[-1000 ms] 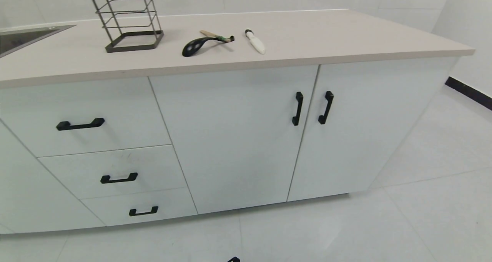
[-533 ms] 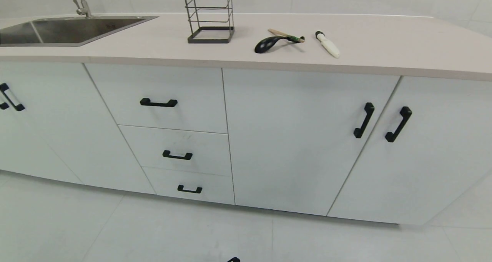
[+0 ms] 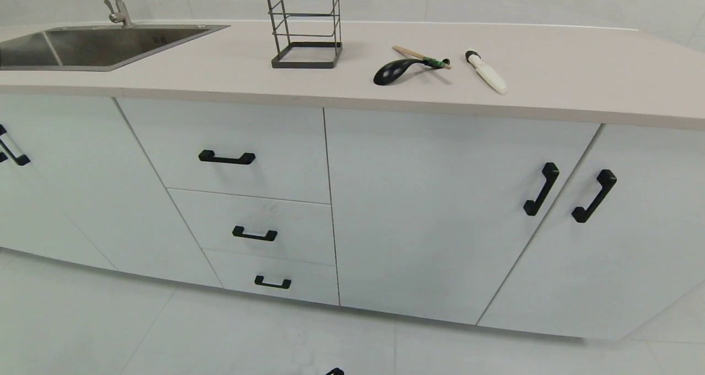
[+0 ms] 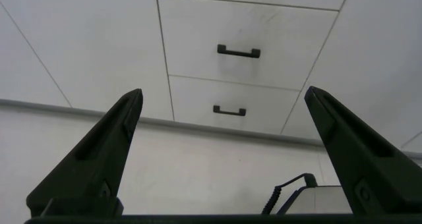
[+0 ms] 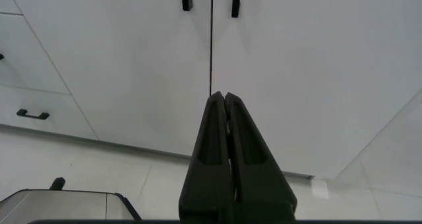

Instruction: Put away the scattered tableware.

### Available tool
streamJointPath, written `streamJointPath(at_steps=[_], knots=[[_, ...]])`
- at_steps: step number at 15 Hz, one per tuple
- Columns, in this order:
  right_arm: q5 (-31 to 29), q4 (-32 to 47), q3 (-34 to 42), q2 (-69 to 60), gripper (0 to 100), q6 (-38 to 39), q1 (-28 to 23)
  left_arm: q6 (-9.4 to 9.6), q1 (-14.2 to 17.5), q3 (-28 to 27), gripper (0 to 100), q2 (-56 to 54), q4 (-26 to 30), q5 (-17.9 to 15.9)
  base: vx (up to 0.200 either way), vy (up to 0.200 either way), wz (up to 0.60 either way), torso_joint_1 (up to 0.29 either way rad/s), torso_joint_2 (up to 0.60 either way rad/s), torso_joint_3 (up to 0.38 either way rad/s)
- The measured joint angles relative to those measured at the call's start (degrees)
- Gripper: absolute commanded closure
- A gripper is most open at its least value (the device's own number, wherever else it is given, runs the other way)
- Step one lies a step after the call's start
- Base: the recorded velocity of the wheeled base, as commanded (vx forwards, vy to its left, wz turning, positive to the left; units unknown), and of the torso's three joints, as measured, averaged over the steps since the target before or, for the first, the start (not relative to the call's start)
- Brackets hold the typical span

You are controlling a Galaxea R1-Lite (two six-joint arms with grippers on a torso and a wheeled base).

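**A:** The whole head view has swung since a second ago, so that's our camera turning, not the tableware. The sink [image 3: 99,44] and tap [image 3: 114,3] now sit at our left, where before we caught just a corner of the basin.

**B:** And the pieces keep their pattern on the counter [image 3: 578,99]. The black spoon [image 3: 397,71] lies right of the wire rack [image 3: 304,22]. The wooden stick [image 3: 421,56] meets the spoon's handle at its green band, and the white utensil [image 3: 486,72] lies near them, not touching.

**A:** Arms? Our left gripper [image 4: 224,92] hangs low with its fingers spread wide and nothing between them, facing the drawers [image 4: 239,33].

**B:** Our right gripper [image 5: 225,95] has its fingers pressed flat together, empty, aimed at the seam between the two cabinet doors [image 5: 145,66].

**A:** Both sit well below the counter, well apart from the tableware.

**B:** Trouble spots: the rack's top and the tap's top are cut off by the frame edge. We also can't tell what that white utensil is, only that it has a black end.
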Motion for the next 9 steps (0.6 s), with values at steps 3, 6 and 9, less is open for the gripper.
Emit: streamJointPath(at_steps=[3, 6, 9], knots=[[0.0, 0.0, 0.0, 0.0, 100, 0.0, -0.2, -0.04, -0.1, 0.0, 0, 0.0, 0.0, 0.1, 0.000, 0.000, 0.00, 0.000, 0.00, 0.000], [0.0, 0.0, 0.0, 0.0, 100, -0.1, 0.0, -0.12, 0.0, 0.0, 0, 0.0, 0.0, 0.1, 0.000, 0.000, 0.40, 0.000, 0.00, 0.006], [0.0, 0.1, 0.0, 0.0, 100, 0.0, 0.0, -0.12, 0.1, 0.0, 0, 0.0, 0.0, 0.1, 0.000, 0.000, 0.60, 0.004, 0.00, 0.006]])
